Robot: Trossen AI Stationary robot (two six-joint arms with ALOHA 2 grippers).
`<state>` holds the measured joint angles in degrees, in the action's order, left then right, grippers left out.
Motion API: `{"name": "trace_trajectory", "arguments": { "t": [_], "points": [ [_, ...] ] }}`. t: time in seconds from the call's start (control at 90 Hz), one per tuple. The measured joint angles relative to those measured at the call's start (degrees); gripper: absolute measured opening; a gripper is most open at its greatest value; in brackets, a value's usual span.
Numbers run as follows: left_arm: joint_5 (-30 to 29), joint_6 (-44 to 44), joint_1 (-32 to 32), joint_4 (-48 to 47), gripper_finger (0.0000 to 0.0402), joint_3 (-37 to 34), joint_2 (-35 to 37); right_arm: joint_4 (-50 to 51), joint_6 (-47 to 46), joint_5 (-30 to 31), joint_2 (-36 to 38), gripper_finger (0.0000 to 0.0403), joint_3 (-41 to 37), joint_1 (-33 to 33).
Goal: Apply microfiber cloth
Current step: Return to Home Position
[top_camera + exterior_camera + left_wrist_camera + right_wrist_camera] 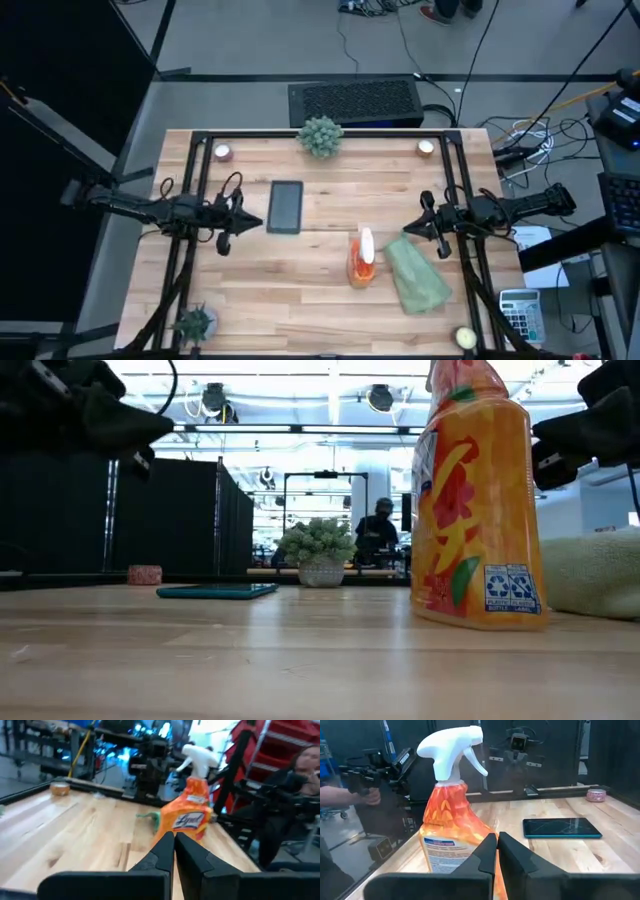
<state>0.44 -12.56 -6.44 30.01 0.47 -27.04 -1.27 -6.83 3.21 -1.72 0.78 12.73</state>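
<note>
Soft pale sage-green microfiber cloth (415, 275), matte and fuzzy, rumpled on the pale wooden bench (300, 300) in its right half, between the middle and the near right corner, free of both grippers. Upright just beside the cloth's left side: orange plastic spray bottle (362, 258) with a white trigger head; contact between the two not clear. Flat on the bench a little left of centre, well apart from the cloth: dark rectangular tablet (285, 207) with a glossy screen. At the middle of the far edge: round spiky green plant ball (320, 136) in a pale pot. Near the far left corner: small round pink container (222, 152).

Left gripper (252, 222) raised off the bench, just left of the tablet and pointing toward the bench's middle; its two dark fingers (162, 852) pressed together on nothing. Right gripper (410, 229) raised as well, at the far end of the cloth and facing the left one; dark fingers (515, 855) likewise closed against each other, empty
</note>
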Motion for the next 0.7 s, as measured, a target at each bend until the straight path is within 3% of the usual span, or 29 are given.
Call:
{"name": "trace_trajectory", "arguments": {
  "t": [0.422,0.7],
  "points": [
    [4.13,4.01,1.58,-1.44,0.0,0.0,5.55,-0.18,0.0,-0.02,-0.02,0.0004,0.0,0.0],
    [4.68,3.61,5.13,-12.78,0.0,-0.02,9.65,-0.18,0.0,-0.03,-0.02,0.0004,0.0,0.0]
  ]
}}
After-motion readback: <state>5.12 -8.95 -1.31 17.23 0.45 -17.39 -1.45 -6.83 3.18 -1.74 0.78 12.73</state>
